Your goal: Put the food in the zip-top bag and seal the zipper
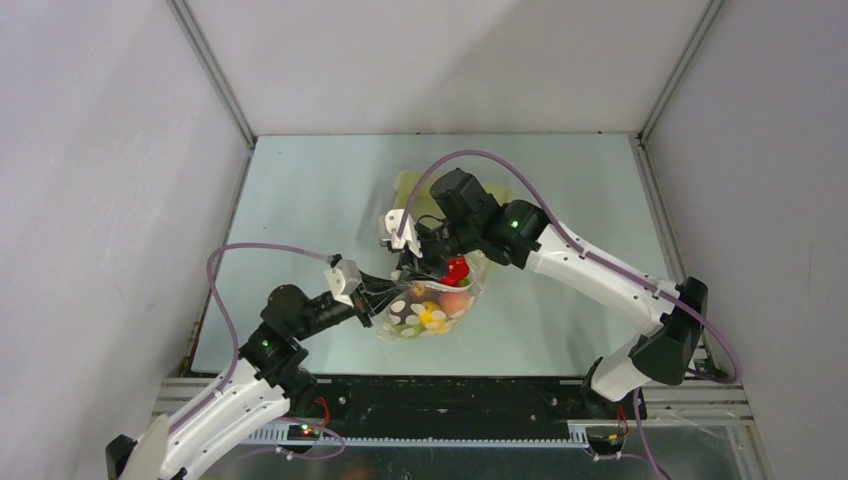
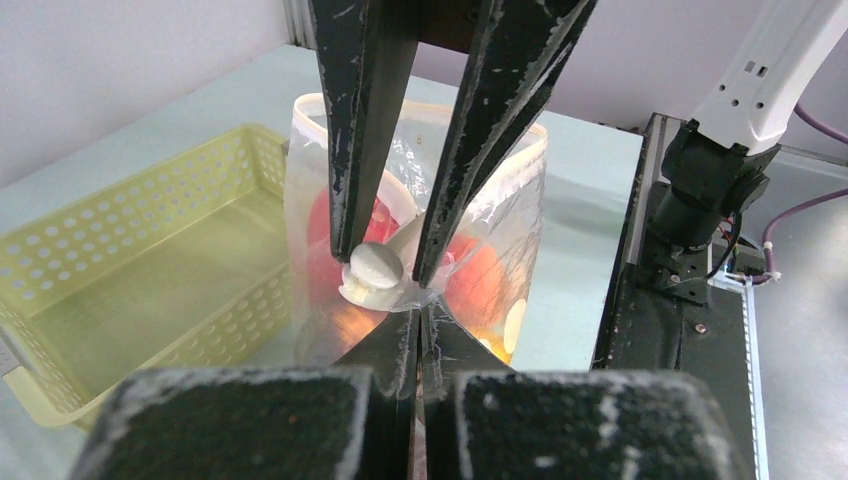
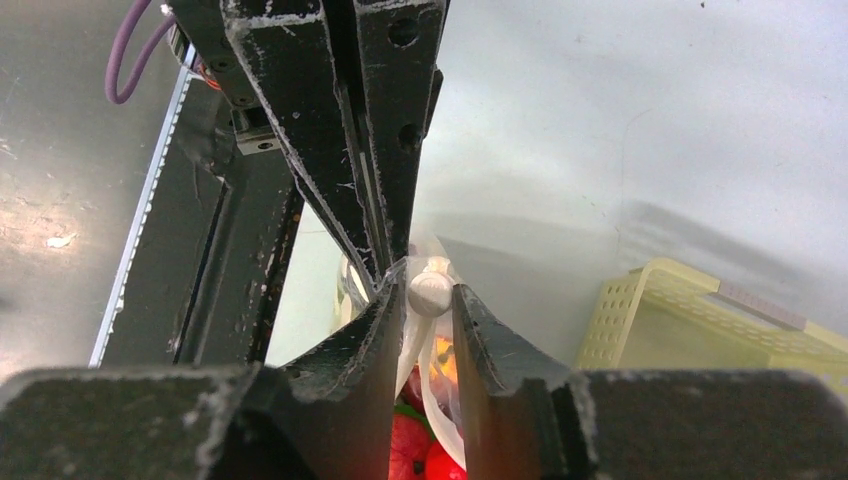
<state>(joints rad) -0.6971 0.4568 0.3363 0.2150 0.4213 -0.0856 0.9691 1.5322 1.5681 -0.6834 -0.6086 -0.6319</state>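
Left gripper (image 2: 418, 318) is pressed tight on the top edge of the zip-top bag (image 2: 512, 205). The right gripper (image 3: 430, 300) meets it nose to nose, fingers closed around the white slider (image 2: 372, 268), squeezing it I think. Food (image 1: 457, 272) sits inside the bag. Pale table (image 1: 300, 200) underneath, yellow basket (image 2: 120, 250) just beside, plain grey walls around.

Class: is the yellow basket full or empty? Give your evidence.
Empty where visible: in the left wrist view the basket has a bare floor; the food sits in the zip-top bag.
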